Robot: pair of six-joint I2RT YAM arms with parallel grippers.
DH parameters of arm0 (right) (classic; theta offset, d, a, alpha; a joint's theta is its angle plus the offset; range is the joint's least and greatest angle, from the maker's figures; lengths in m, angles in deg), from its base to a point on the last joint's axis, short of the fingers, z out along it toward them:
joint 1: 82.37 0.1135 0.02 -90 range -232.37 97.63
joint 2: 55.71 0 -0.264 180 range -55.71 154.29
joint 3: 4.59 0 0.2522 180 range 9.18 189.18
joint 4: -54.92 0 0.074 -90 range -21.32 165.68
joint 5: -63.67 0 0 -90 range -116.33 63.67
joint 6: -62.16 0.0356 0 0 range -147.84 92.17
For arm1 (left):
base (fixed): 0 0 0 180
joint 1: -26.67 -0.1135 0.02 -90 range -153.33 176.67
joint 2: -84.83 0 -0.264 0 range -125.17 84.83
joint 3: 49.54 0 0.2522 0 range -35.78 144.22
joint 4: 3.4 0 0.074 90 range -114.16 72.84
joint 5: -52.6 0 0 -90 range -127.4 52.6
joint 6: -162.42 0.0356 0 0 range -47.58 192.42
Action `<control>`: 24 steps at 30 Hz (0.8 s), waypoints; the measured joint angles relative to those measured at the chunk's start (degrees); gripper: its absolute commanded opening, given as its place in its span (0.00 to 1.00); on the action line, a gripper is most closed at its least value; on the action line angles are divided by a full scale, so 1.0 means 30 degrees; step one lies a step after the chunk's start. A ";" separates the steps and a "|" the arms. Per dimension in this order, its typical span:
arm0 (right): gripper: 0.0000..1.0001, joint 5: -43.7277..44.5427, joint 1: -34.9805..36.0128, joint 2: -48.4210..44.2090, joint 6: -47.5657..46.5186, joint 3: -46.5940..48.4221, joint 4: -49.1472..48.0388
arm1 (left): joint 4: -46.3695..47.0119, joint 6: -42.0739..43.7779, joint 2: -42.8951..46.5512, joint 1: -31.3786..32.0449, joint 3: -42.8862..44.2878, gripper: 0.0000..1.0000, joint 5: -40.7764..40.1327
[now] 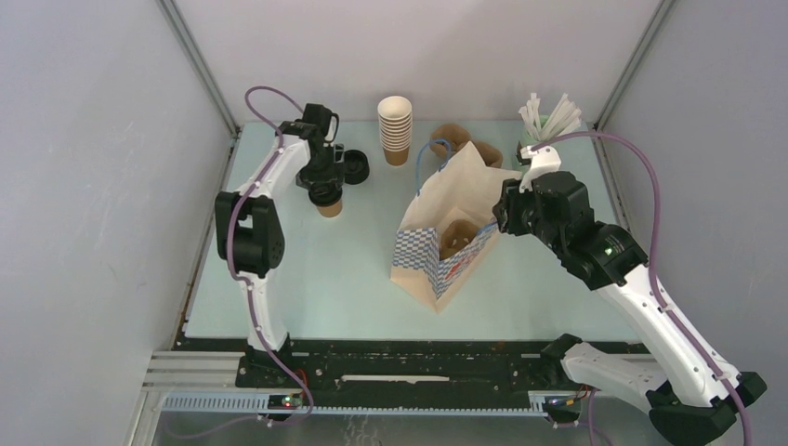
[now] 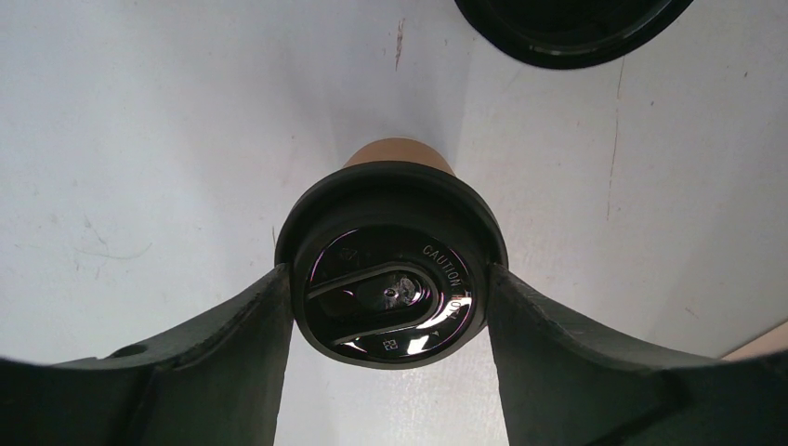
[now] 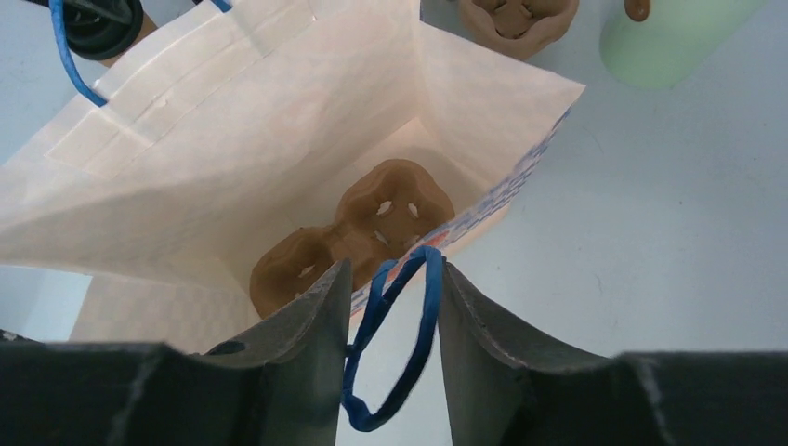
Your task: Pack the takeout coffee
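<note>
- Right end effector [image 3: 388,307] sits closest to the lens, poised over the mouth of the paper bag [image 3: 232,139]. Its fingers stand apart, and the blue handle [image 3: 409,325] hangs loose between them, not pinched.
- Inside the bag lies a brown pulp cup tray [image 3: 390,209], with both wells unfilled.
- On the worktop [image 1: 316,288], the bag stands upright near centre.
- Takeout coffee [image 1: 329,208] stands upright on the worktop at about 10 o'clock from the bag, well apart from it, and wears a black lid [image 2: 390,297].
- Left end effector [image 2: 390,279] is over that cup, its fingers bearing on both sides of the lid rim.
- A second black lid [image 1: 356,167] lies just beside the cup, at its 1 o'clock.
- A stack of paper cups [image 1: 395,128] stands at 12 o'clock on the worktop.
- A pale green cup [image 3: 669,46] with white straws [image 1: 553,116] stands at 2 o'clock.
</note>
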 measured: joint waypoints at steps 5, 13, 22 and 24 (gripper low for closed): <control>0.54 0.0313 0.0000 0.0226 0.0066 0.0780 0.0546 | -0.0044 -0.0007 0.1035 0.0022 -0.1158 0.60 0.0153; 0.72 0.1894 -0.0153 0.0233 -0.0073 0.3126 0.2149 | -0.0015 -0.0007 0.4634 0.0160 -0.3461 0.58 0.0969; 0.90 0.1967 -0.1574 0.2382 -0.0801 0.7563 0.3504 | 0.0226 -0.0510 1.0754 0.0729 -0.7038 0.57 0.2521; 0.92 0.1107 -0.1902 0.3723 -0.1406 0.9187 0.3840 | 0.0270 -0.0758 1.2211 0.1056 -0.7613 0.57 0.2652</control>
